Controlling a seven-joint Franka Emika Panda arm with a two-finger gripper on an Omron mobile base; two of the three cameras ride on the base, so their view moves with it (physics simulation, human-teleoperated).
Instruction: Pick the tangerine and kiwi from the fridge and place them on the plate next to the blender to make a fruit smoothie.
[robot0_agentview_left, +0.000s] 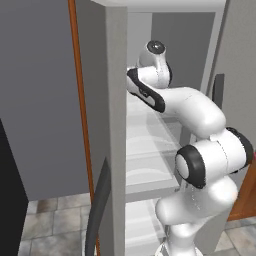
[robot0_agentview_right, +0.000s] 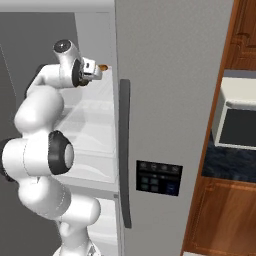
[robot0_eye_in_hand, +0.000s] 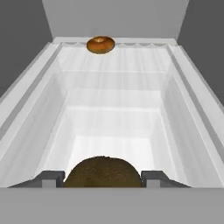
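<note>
While reached into tall silver-grey fridge (robot0_agentview_right: 165, 100), end effector (robot0_eye_in_hand: 103, 178) is clamped on small dark olive-brown kiwi (robot0_eye_in_hand: 103, 173), evidently for lifting out; small orange tangerine (robot0_eye_in_hand: 100, 44) is left at back of glass shelf (robot0_eye_in_hand: 113, 127), well apart.

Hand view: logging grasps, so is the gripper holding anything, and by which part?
The kiwi, pinched across its sides between the gripper fingertips.

No text, label or number can be read anywhere.
</note>
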